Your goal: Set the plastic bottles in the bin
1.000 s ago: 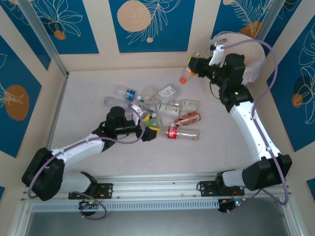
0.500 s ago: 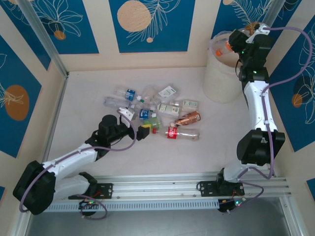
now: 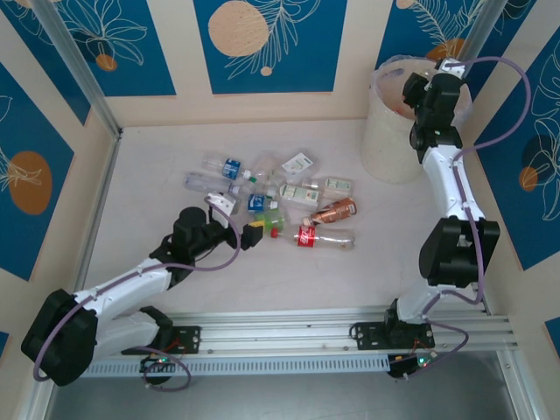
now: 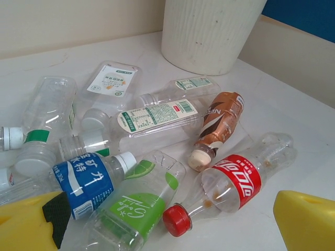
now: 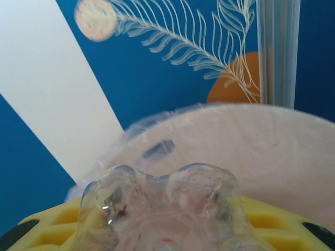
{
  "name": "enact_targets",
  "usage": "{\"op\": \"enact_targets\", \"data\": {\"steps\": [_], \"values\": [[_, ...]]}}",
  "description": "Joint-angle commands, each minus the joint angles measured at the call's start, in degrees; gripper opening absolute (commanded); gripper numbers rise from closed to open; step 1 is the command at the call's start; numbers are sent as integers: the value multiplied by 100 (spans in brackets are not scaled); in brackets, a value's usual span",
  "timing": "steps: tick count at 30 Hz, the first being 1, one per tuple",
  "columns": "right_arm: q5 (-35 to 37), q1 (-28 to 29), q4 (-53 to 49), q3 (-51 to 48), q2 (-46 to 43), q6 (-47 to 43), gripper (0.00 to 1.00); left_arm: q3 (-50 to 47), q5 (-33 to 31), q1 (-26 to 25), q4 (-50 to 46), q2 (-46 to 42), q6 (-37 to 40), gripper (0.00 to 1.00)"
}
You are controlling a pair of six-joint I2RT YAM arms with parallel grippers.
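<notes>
Pincer (image 3: 409, 90) on right holds bottle (image 5: 162, 209) high over bin (image 3: 385, 153).

White links (image 3: 131, 282) and black joints (image 3: 455, 249) on both arms (image 3: 448, 179); purple cables (image 3: 499, 59) alongside; yellow tool fingers (image 4: 303, 222) with black pads (image 4: 55, 217).

White table (image 3: 149, 175) bears roughly twelve plastic bottles (image 3: 302, 192) and the bin (image 3: 389, 144).

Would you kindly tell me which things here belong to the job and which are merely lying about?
Job: clear plastic bottles with coloured labels; round off-white plastic bin; crushed clear bottle in right claw.
Just surroundings: blue patterned wall panels; aluminium rail.
</notes>
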Motion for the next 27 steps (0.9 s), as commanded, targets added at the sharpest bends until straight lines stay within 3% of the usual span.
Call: {"op": "enact_targets", "data": {"steps": [1, 6, 12, 20, 27], "values": [[132, -56, -1079, 710, 339, -254, 39, 3, -113, 71, 105, 74, 23, 100], [181, -170, -2521, 1595, 896, -140, 50, -14, -166, 72, 134, 145, -21, 100], [272, -295, -4135, 2952, 1569, 312, 73, -26, -384, 79, 133, 173, -62, 100], [608, -266, -4154, 2962, 1416, 512, 85, -70, -578, 94, 125, 217, -141, 100], [116, -167, -3942, 2931, 1023, 443, 91, -118, -1157, 149, 63, 215, -308, 100]]}}
